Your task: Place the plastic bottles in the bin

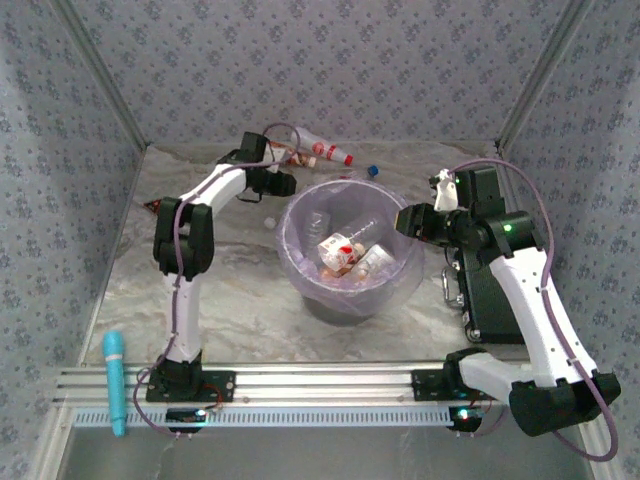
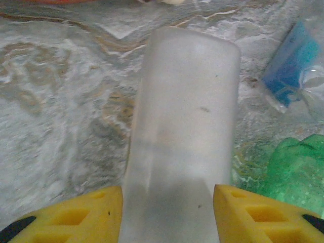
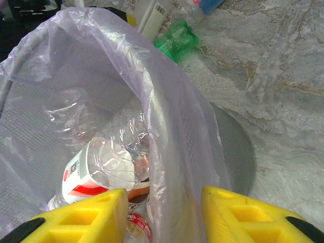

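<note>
A frosted white plastic bottle (image 2: 185, 126) lies lengthwise on the marble table, and my left gripper (image 2: 168, 212) is part open above its near end. Seen from above, that gripper (image 1: 290, 183) is just behind the bin's far left rim. The bin (image 1: 400, 275), lined with a lavender bag (image 3: 167, 101), holds several bottles (image 1: 345, 255). My right gripper (image 1: 412, 222) stands open astride the bin's right rim, the bag's edge between its fingers (image 3: 164, 212). A green bottle (image 2: 298, 172) and a blue-labelled one (image 2: 293, 66) lie to the right of the frosted bottle.
A red-capped bottle (image 1: 325, 150) and a blue cap (image 1: 372, 170) lie by the back wall. A small red triangle (image 1: 155, 205) sits at the left edge and a light blue stick (image 1: 115, 380) at the near left. A black box (image 1: 490, 290) stands at the right.
</note>
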